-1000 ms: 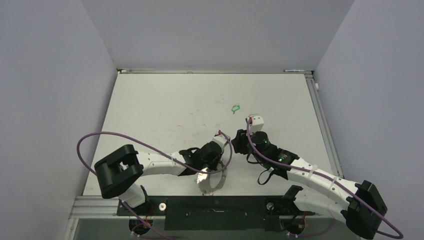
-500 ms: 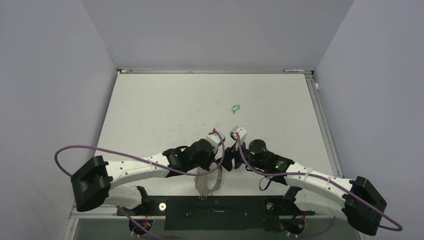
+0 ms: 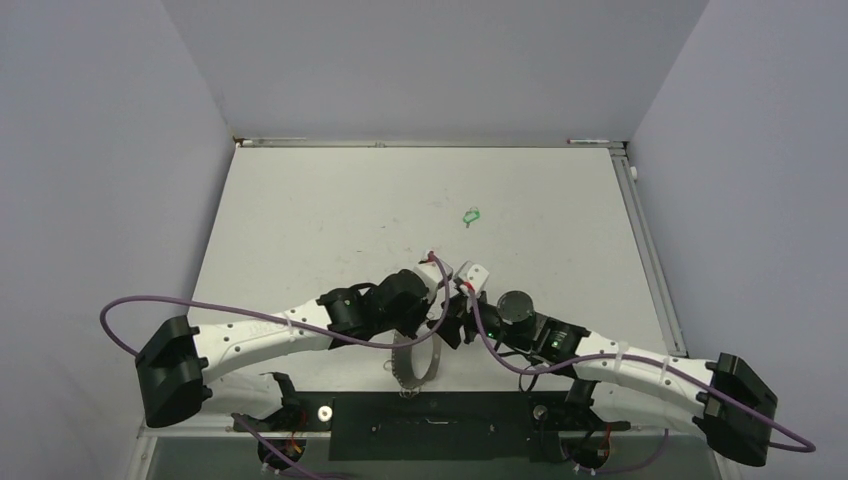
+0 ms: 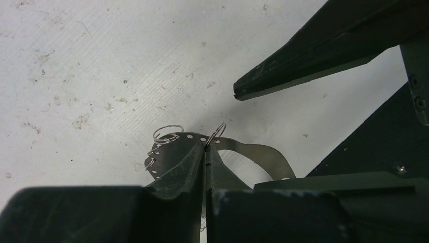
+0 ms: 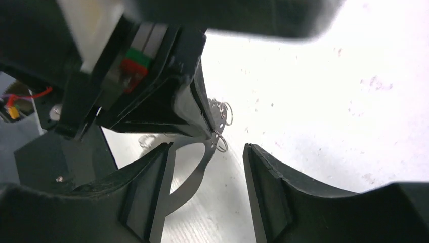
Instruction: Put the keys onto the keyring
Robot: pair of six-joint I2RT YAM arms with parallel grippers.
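Your left gripper (image 4: 205,152) is clamped tight on the keyring (image 4: 255,152), its two fingertips pressed together on the perforated rim of the grey band. It holds the keyring tilted, with the pinched end raised, near the front of the table (image 3: 300,220). Small wire loops (image 4: 167,133) stick out from the rim just beside the pinch, one to the left and one right at the fingertips.

Your right gripper (image 5: 207,149) faces it from the other side with its jaws well apart. In the right wrist view, the rim with its loops and the left gripper's tips sit in the gap between them. The band runs close along the left-hand finger (image 5: 152,192); you cannot tell whether it touches. The other finger stands clear of the metal, so nothing is gripped on this side.

In the top view, both wrists meet over the keyring at the near edge. The keys (image 3: 471,215), a tiny green piece, lie alone farther back on the table, well apart from both grippers.
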